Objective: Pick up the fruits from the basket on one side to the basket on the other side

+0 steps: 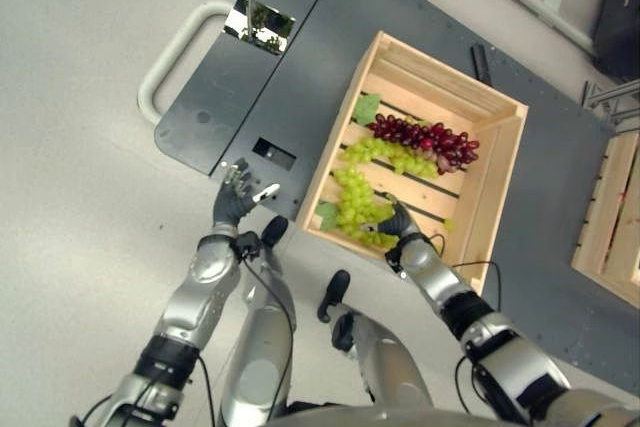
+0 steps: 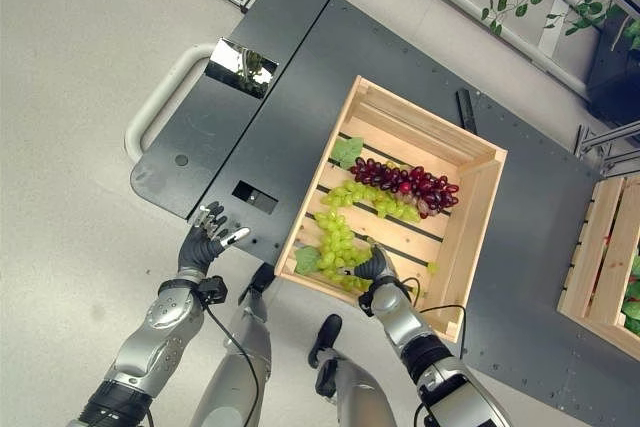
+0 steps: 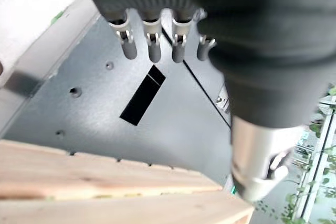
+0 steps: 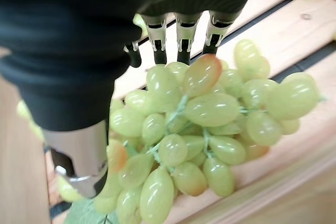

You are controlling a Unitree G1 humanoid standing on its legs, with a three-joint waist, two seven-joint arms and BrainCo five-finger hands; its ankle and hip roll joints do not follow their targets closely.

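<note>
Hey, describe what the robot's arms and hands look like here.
Both arms are silver-grey with black joint bands. The left hand and right hand wear dark ribbed covers over back and wrist, with silver fingers ending in dark tips.

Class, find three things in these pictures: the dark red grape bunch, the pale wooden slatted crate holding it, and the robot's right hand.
dark red grape bunch (image 1: pixel 425 139), left eye view, middle of the cluster.
pale wooden slatted crate (image 1: pixel 497 194), left eye view, its right side wall.
right hand (image 2: pixel 374 265), right eye view, dark ribbed back of the hand.
</note>
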